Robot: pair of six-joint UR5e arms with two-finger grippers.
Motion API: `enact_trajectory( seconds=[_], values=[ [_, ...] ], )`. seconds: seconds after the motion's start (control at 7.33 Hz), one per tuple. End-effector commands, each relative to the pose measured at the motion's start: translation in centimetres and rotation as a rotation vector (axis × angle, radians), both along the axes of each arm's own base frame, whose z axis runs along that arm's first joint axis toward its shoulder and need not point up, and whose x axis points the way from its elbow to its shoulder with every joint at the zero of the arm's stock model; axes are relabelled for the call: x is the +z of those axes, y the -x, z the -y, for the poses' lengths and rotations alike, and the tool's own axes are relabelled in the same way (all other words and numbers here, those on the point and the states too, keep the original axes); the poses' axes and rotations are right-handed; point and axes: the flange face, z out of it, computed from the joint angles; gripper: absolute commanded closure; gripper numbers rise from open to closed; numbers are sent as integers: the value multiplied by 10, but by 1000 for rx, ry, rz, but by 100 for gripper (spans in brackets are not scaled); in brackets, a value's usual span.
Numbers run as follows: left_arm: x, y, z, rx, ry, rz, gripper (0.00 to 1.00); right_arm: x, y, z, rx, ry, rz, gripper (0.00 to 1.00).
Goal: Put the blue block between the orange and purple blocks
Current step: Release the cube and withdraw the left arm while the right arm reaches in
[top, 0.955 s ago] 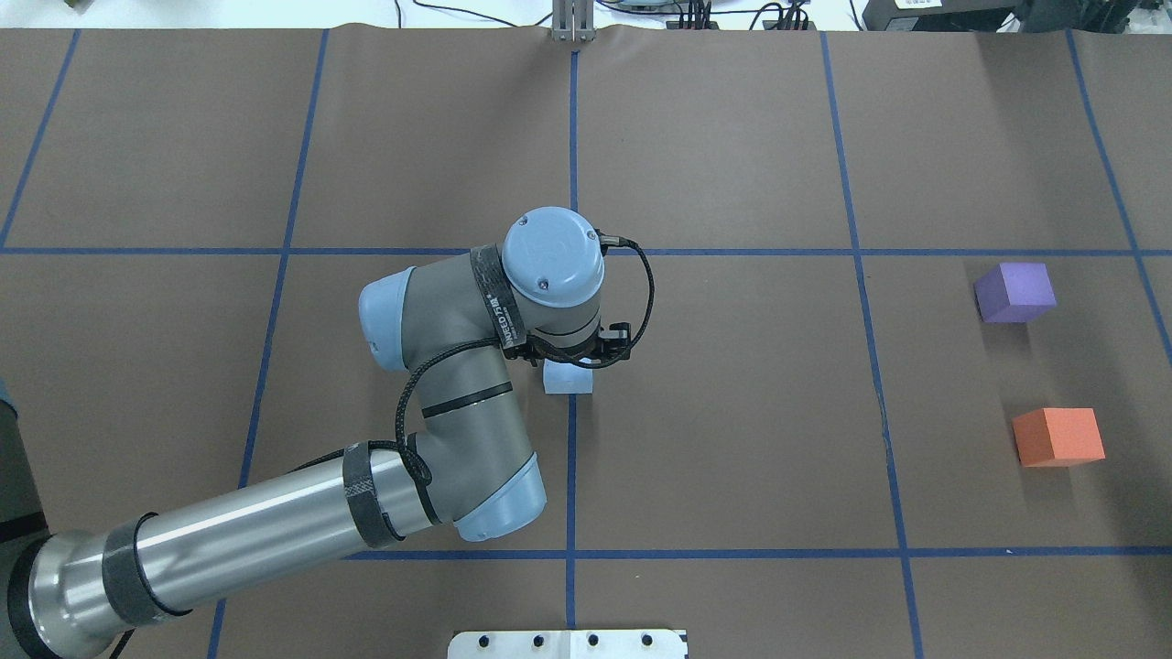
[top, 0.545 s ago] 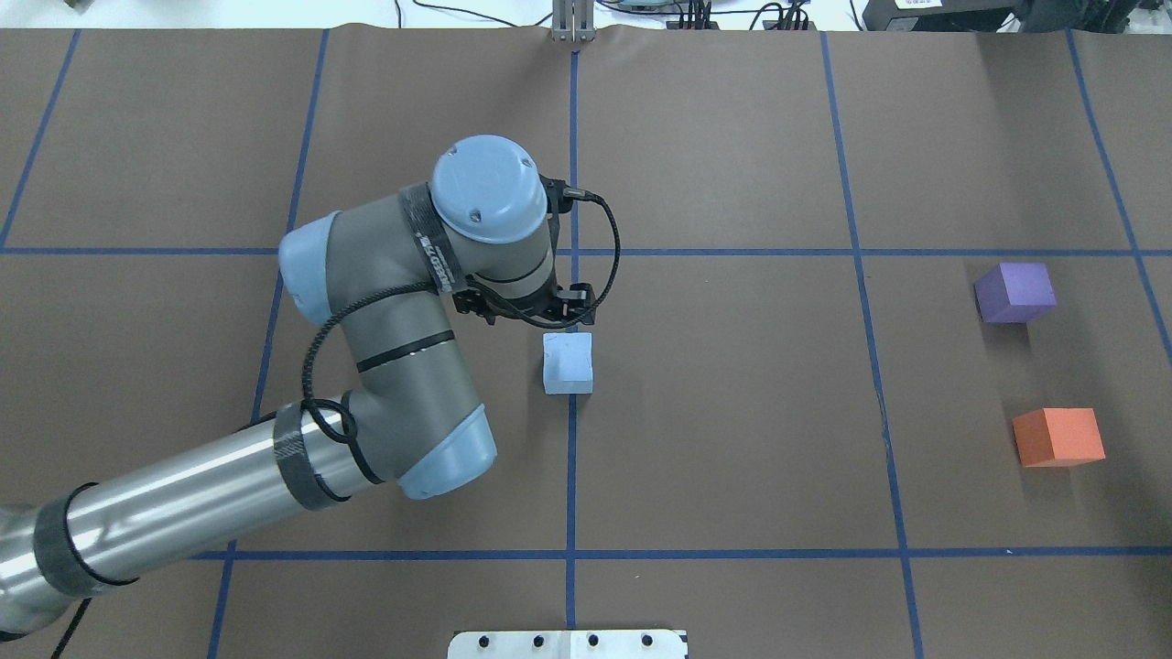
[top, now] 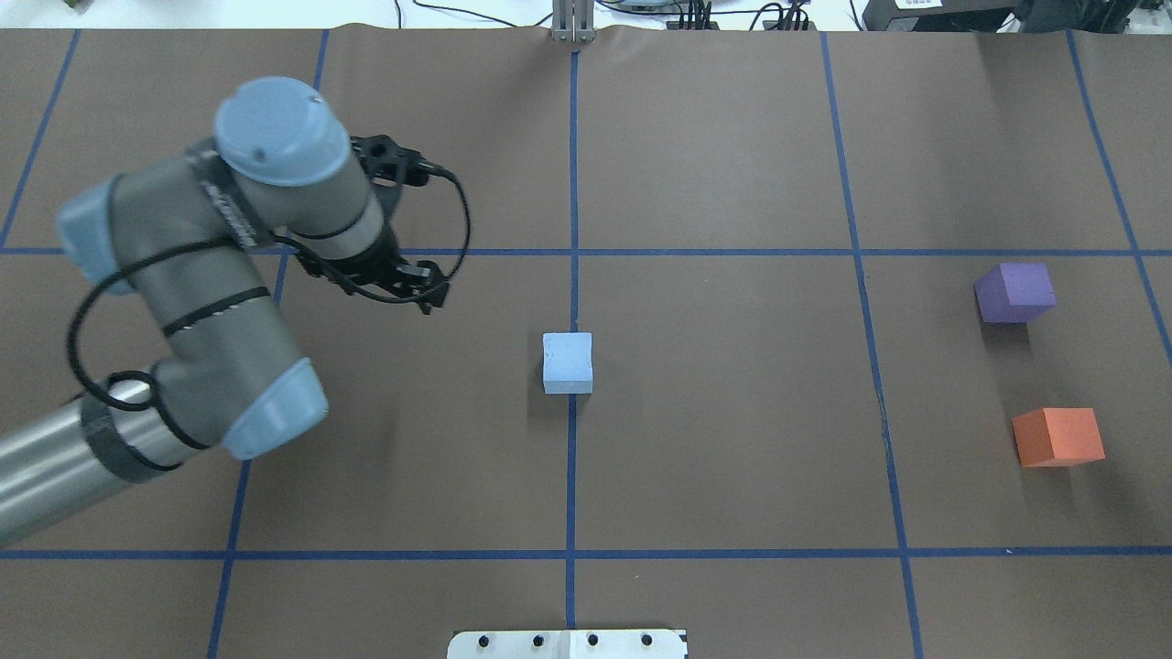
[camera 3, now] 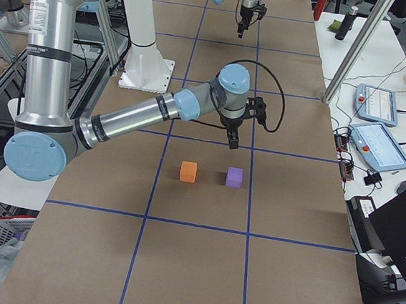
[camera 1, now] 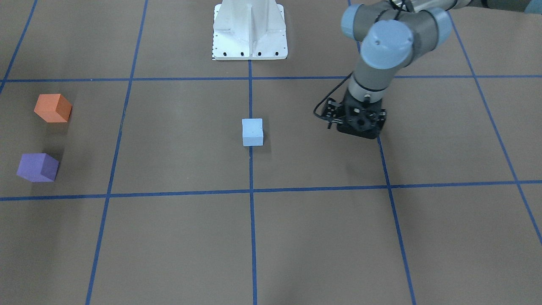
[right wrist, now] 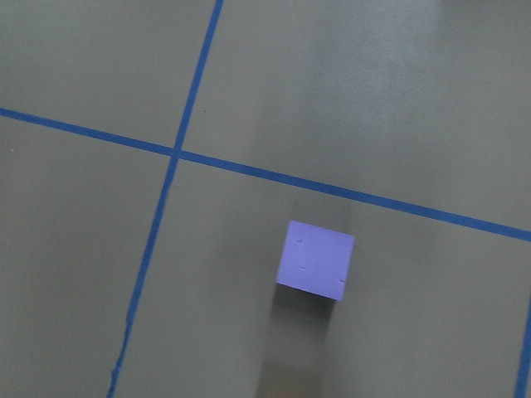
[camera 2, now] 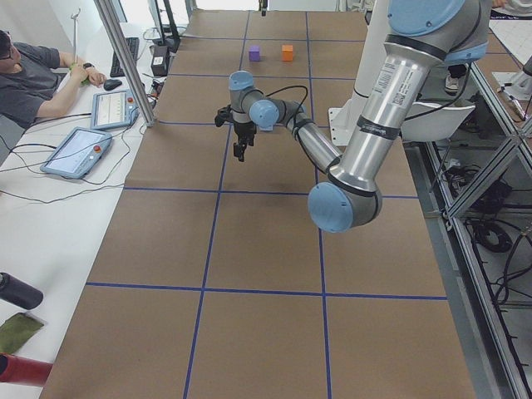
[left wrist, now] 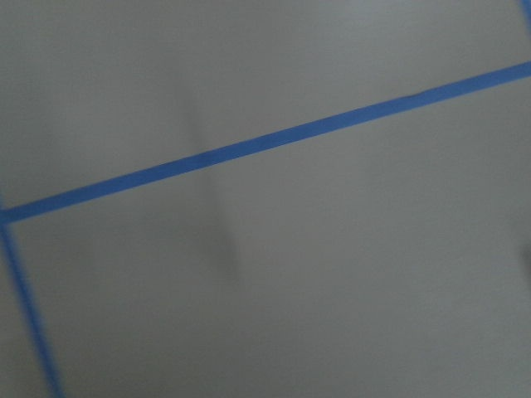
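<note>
The light blue block lies free at the table's middle, on the centre tape line; it also shows in the front view. The purple block and orange block sit apart at the far right, with a gap between them. My left gripper hangs empty and open, well left of the blue block, and shows in the front view. My right gripper shows only in the exterior left and right views, above the table beyond the purple block. It is open. The right wrist view looks down on the purple block.
The robot's white base plate stands at the table's near middle edge. Blue tape lines divide the brown table into squares. A seated operator and tablets are on a side table beyond the far edge.
My left arm has drawn back from over the blue block, up and far to the left. The blue block has stayed in place on the table.
</note>
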Motion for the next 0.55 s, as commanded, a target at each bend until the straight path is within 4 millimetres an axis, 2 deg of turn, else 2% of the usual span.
enact_trajectory(
  seconds=[0.0,0.14,0.27,0.41],
  values=[
    [104,156,7,105,-120,96,1,-72,103,-9,4,50,13,0],
    [142,220,8,142,-157,130,1,-104,156,-20,-3,58,22,0],
    [195,281,0,70,-49,79,1,-129,206,-36,19,54,9,0],
    [243,346,-18,-47,41,37,0,-149,252,-55,14,49,-9,0]
  ],
)
